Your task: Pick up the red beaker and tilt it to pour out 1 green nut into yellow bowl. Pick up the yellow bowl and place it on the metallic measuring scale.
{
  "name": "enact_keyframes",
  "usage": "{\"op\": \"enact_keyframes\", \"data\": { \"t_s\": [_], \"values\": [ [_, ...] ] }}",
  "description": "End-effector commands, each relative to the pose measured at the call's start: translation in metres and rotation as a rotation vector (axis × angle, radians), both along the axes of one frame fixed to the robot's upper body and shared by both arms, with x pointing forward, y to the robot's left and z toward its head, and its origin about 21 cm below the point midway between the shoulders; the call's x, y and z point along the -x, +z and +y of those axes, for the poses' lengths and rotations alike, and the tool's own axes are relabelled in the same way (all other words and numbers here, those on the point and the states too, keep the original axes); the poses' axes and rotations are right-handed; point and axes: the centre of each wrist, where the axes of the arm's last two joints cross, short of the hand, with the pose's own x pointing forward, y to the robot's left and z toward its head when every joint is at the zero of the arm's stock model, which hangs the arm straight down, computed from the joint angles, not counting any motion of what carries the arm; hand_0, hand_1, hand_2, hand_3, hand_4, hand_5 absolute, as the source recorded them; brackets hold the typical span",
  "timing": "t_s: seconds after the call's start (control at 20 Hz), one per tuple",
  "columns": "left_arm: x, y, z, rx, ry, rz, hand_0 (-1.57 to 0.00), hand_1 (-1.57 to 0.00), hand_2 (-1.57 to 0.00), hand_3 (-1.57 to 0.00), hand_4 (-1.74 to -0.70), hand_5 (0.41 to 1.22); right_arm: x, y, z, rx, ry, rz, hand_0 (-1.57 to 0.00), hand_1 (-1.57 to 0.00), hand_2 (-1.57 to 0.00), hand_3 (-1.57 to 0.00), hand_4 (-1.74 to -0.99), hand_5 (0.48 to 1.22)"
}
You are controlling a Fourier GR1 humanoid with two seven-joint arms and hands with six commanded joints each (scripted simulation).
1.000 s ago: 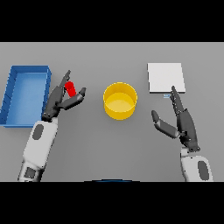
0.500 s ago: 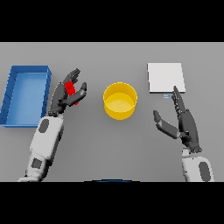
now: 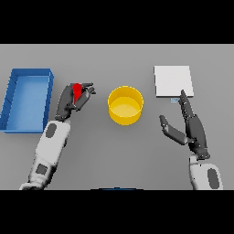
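Observation:
My left hand (image 3: 72, 99) is curled round the red beaker (image 3: 77, 90), of which only a small red part shows between the fingers and thumb. It is held above the table, left of the yellow bowl (image 3: 125, 105) and apart from it. The bowl stands upright at the table's middle; I see no nut in it. The metallic measuring scale (image 3: 172, 81), a pale square plate, lies at the back right. My right hand (image 3: 189, 127) hovers open with straight fingers, right of the bowl and just in front of the scale.
A blue open bin (image 3: 26, 98) sits at the far left, close beside my left hand.
My left hand has closed round the red beaker, nudging it only slightly to the right. The right hand has stayed where it was.

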Motion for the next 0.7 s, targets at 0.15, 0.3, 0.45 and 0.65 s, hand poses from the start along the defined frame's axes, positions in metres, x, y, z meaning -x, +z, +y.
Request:
{"op": "enact_keyframes", "data": {
  "t_s": [0.15,0.3,0.45,0.65],
  "values": [
    [-0.005,0.016,0.002,0.145,-0.02,-0.044,-1.5,-1.5,-1.51,-1.48,-1.66,1.15,0.0,0.0,0.003,0.01,0.001,-0.006,0.0,0.0,0.0,0.0,-1.246,0.644],
    [-0.008,0.035,0.007,0.17,-0.039,-0.09,-1.54,-1.54,-1.54,-1.53,-1.7,1.135,0.001,-0.002,0.001,0.022,0.002,-0.016,0.0,0.0,0.0,0.0,-1.233,0.644],
    [-0.01,0.05,0.01,0.128,-0.074,-0.107,-1.55,-1.55,-1.55,-1.55,-1.72,1.131,-0.002,-0.003,0.004,0.022,0.011,-0.02,0.0,0.0,0.0,0.0,-1.226,0.65],
    [-0.017,0.063,0.009,0.046,-0.104,-0.097,-1.56,-1.56,-1.56,-1.55,-1.72,1.135,0.003,-0.002,0.003,0.058,0.005,-0.046,0.0,0.0,0.0,0.0,-1.219,0.66]
  ]
}}
